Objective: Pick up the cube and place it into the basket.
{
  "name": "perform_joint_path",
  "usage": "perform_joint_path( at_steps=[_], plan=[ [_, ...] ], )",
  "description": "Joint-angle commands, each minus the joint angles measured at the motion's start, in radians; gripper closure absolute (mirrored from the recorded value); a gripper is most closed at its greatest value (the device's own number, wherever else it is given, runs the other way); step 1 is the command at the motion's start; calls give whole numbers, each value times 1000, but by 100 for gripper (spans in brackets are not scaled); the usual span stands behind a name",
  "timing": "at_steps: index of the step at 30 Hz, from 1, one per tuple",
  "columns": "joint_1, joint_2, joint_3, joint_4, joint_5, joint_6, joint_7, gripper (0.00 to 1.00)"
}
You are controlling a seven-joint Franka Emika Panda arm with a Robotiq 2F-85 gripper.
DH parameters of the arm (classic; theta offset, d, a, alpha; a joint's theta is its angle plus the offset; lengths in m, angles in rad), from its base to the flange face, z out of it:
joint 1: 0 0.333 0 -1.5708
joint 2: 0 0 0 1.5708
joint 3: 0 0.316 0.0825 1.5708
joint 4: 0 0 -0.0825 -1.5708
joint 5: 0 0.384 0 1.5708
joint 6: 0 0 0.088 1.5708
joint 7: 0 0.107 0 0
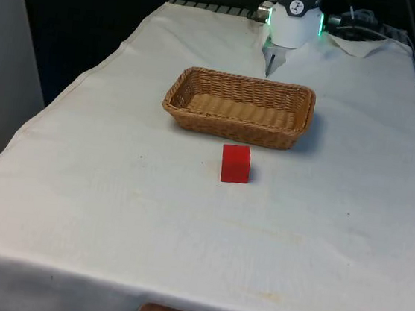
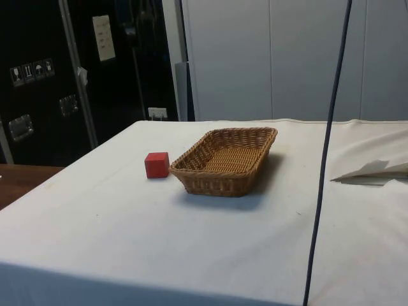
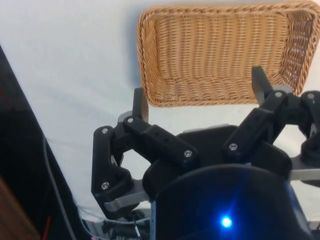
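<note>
A small red cube (image 1: 236, 164) (image 2: 157, 164) stands on the white cloth, just in front of the woven wicker basket (image 1: 196, 122) (image 2: 213, 183), a short gap apart from its long wall. The basket is rectangular and holds nothing. In the wrist view my gripper (image 3: 200, 87) hangs high above the table, back from the basket (image 3: 145, 60) on its far side from the cube. Its two black fingers (image 3: 139, 102) are spread wide with nothing between them.
The robot's base (image 1: 294, 19) stands at the table's far end. A folded piece of white cloth (image 1: 362, 45) (image 2: 376, 171) lies near it. A dark cable (image 2: 325, 159) hangs across the side view. Open cloth surrounds the cube and basket.
</note>
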State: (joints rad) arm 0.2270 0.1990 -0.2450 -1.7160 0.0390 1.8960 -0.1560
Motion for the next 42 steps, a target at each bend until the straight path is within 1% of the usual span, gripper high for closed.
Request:
perform_joint_path(
  at_steps=[1,5,6,7,13,14,15,16,21,22,23,24,28,33,34,39,42],
  plan=[
    [1,-1,1,-8,-3,23,-8,0],
    [2,0,2,-22,-4,55,-32,0],
    [0,1,1,-23,0,52,-38,0],
    [2,1,2,-29,-5,72,-45,0],
    [1,7,3,-50,-4,121,-94,0],
    [1,8,3,-51,-4,126,-102,0],
    [1,8,2,-46,-1,111,-95,0],
    [1,9,3,-52,-3,130,-110,0],
    [1,21,4,-58,0,152,-158,0],
    [1,23,5,-58,1,155,-165,0],
    [1,21,2,-55,-1,143,-159,0],
    [1,26,5,-58,2,157,-172,0],
    [-1,42,6,-53,4,168,-202,0],
    [-3,59,5,-44,7,174,-210,0],
    [0,54,4,-48,0,171,-204,0],
    [-9,78,2,-37,14,181,-217,0],
    [-12,83,0,-39,17,184,-220,0]
  ],
)
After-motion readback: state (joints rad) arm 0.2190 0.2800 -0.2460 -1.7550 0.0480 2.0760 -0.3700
